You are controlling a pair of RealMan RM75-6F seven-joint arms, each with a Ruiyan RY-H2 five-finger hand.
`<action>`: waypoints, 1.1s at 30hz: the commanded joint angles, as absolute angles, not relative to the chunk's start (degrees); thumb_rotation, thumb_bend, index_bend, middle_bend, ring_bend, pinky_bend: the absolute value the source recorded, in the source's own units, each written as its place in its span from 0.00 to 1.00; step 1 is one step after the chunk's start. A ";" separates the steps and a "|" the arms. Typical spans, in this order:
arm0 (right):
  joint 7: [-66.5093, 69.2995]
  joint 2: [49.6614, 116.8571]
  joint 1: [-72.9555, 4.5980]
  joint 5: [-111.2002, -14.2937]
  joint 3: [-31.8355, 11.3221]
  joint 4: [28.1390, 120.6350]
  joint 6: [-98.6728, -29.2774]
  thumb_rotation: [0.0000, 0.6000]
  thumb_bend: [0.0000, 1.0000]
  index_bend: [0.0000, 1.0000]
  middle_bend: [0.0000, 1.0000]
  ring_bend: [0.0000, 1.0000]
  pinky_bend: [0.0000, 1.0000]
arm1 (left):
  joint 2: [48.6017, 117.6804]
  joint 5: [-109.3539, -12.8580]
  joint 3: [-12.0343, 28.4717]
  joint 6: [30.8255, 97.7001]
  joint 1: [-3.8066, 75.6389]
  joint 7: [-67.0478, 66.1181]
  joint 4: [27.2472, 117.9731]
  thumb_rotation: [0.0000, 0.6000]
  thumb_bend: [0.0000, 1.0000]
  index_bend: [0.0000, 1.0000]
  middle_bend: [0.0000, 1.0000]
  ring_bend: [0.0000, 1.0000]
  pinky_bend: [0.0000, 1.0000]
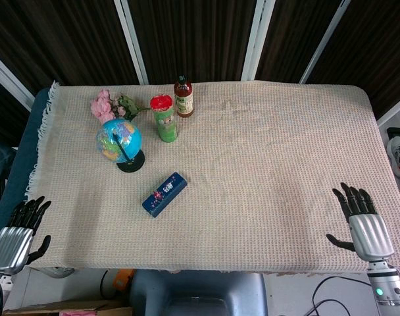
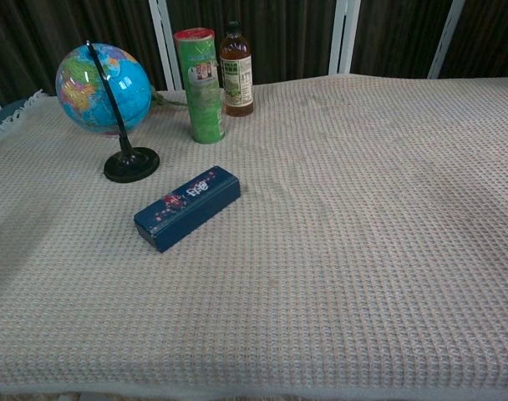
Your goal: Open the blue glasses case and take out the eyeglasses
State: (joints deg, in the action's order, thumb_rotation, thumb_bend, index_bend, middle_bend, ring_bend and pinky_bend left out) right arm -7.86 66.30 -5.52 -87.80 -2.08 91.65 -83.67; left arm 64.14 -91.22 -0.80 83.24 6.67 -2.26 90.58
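Note:
The blue glasses case (image 1: pixel 164 194) (image 2: pixel 188 207) lies closed on the beige tablecloth, left of centre, with a flowered print on its lid. No eyeglasses show. My left hand (image 1: pixel 17 231) hangs off the table's near left corner, fingers apart and holding nothing. My right hand (image 1: pixel 362 221) hovers over the near right edge, fingers spread and empty. Both hands are far from the case. The chest view shows neither hand.
A small globe (image 1: pixel 120 141) (image 2: pixel 104 90) on a black stand sits behind the case. A green canister with a red lid (image 1: pixel 164 118) (image 2: pixel 199 85), a brown sauce bottle (image 1: pixel 183 97) (image 2: pixel 236 71) and pink flowers (image 1: pixel 106 105) stand at the back left.

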 commanded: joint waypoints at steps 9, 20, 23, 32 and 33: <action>-8.30 65.79 -5.02 -88.13 -1.43 91.71 -83.76 1.00 0.18 0.00 0.00 0.00 0.00 | 68.23 -92.22 -0.81 71.65 14.11 0.92 89.88 1.00 0.46 0.07 0.08 0.03 0.10; -5.47 63.99 -6.32 -89.46 -0.39 92.09 -80.96 1.00 0.18 0.00 0.00 0.00 0.00 | 77.05 -75.89 5.30 56.80 23.21 -16.61 86.33 1.00 0.59 0.15 0.12 0.08 0.16; -4.45 63.48 -6.46 -89.60 -0.32 92.09 -80.73 1.00 0.18 0.00 0.00 0.00 0.00 | 78.05 -72.61 5.37 55.30 24.25 -20.36 85.98 1.00 0.60 0.17 0.12 0.07 0.14; -2.85 62.70 -6.39 -90.58 0.19 92.10 -81.00 1.00 0.18 0.00 0.00 0.00 0.00 | 78.46 -68.81 4.11 50.38 27.73 -24.37 86.56 1.00 0.69 0.14 0.05 0.00 0.06; -2.76 62.68 -6.38 -90.54 0.15 92.07 -81.04 1.00 0.18 0.00 0.00 0.00 0.00 | 78.50 -69.05 3.96 50.48 27.90 -24.11 86.81 1.00 0.69 0.14 0.05 0.00 0.05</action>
State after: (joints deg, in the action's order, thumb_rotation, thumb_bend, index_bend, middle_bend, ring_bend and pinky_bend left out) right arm -2.78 62.70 -6.39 -90.55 0.17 92.08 -81.02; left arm 78.35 -68.75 4.15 50.44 27.62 -24.35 86.41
